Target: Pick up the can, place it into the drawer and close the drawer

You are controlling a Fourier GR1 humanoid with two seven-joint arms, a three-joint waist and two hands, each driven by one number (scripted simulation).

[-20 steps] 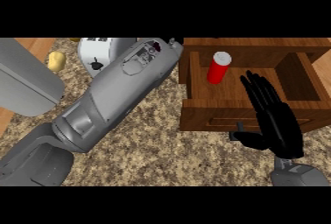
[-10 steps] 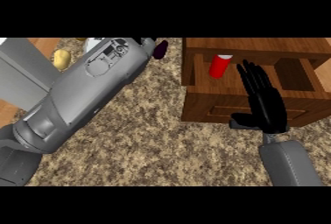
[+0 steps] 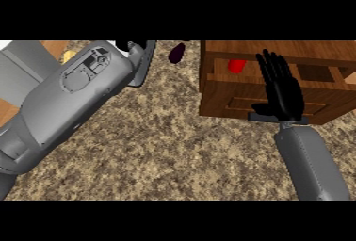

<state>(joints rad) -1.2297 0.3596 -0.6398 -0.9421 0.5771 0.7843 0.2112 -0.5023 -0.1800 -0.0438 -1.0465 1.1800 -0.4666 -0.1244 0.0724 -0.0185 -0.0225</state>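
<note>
The red can [image 3: 236, 66] lies inside the wooden drawer [image 3: 230, 96] at the upper right, and only part of it shows in the narrow opening. My right hand [image 3: 281, 92] is open, with straight fingers pointing away from me. It lies flat over the drawer's front panel, and the fingertips reach across the opening. My left forearm [image 3: 69, 103] crosses the left half of the view diagonally. Only a black sliver of the left hand [image 3: 131, 45] shows at the top edge, next to a white appliance.
A dark purple object [image 3: 176, 52] lies on the speckled counter [image 3: 173, 150] just left of the drawer. A yellow item [image 3: 67, 55] and a grey slab [image 3: 28, 63] sit at the upper left. The white appliance [image 3: 142, 70] is partly hidden behind the left forearm.
My right hand has moved up onto the drawer's front. The drawer's opening has grown narrower and less of the can shows. The left forearm has swung further left and slightly down.
</note>
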